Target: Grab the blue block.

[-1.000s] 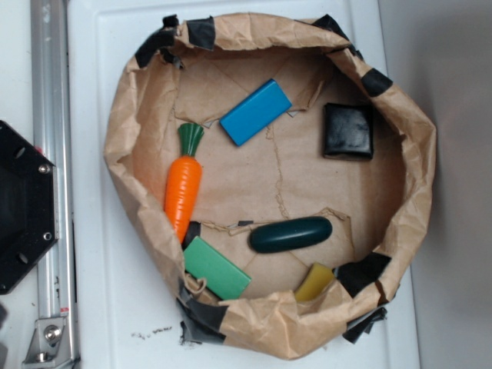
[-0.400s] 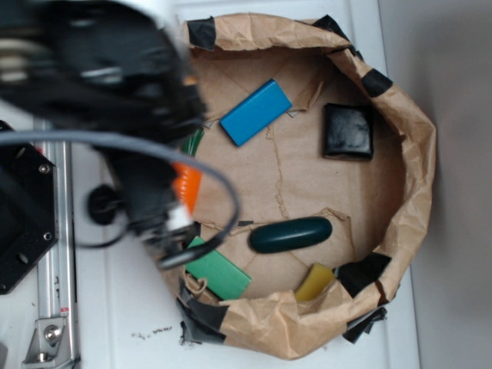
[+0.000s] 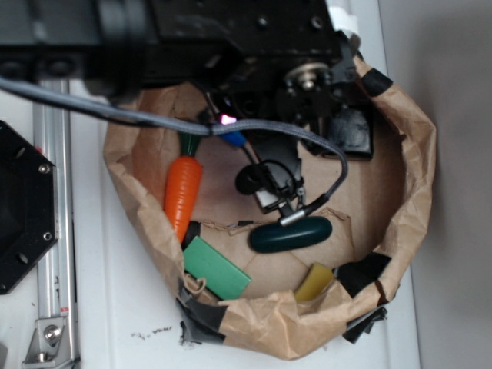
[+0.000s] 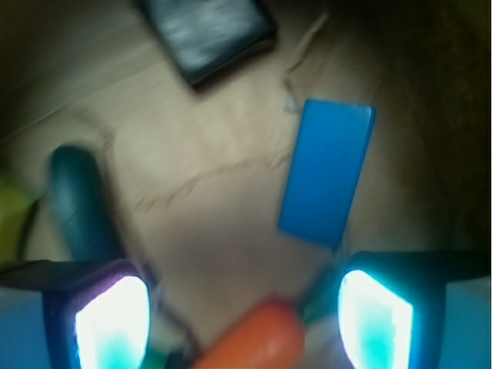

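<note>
The arm has just swung in over the paper bag (image 3: 415, 184); its gripper (image 4: 244, 307) is apart, empty, with the blue block (image 4: 327, 173) at one o'clock, not yet reached

white table (image 3: 115, 307), crumpled brown paper bag (image 3: 415, 169), black specks (image 3: 150, 334)

The exterior view looks straight down from high above the paper bowl (image 3: 419, 177). The wrist view sits low inside it, close, between the fingers (image 4: 377, 319). Both share the blue block (image 4: 327, 173) and carrot (image 3: 183, 192).
</note>
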Tool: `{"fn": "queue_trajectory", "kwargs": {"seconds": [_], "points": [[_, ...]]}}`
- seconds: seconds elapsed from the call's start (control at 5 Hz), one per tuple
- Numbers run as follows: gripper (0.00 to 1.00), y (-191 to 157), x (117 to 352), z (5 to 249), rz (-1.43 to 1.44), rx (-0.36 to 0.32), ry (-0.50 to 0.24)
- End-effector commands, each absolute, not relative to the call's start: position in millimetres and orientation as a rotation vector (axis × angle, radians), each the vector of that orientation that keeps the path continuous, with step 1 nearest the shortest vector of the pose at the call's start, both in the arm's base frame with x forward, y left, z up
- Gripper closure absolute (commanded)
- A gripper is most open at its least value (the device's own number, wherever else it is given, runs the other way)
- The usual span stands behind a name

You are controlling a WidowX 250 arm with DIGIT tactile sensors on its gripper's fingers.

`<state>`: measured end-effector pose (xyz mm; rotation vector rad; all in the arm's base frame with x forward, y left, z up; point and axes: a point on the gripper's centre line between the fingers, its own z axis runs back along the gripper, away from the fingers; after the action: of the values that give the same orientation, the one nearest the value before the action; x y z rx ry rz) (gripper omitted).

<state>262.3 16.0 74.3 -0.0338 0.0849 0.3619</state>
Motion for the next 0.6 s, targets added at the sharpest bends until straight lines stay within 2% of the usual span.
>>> {"fn": "queue_trajectory", "kwargs": {"seconds": [0.0,0.2,0.4], "points": [[0.0,45.4,258.3,47.7,0.395,0.056,0.071],[0.0,60.4,265.2,36.0,0.371,0.062,0.089],[0.0,69.2,262.2,25.5,0.365,0.101,0.113]]}}
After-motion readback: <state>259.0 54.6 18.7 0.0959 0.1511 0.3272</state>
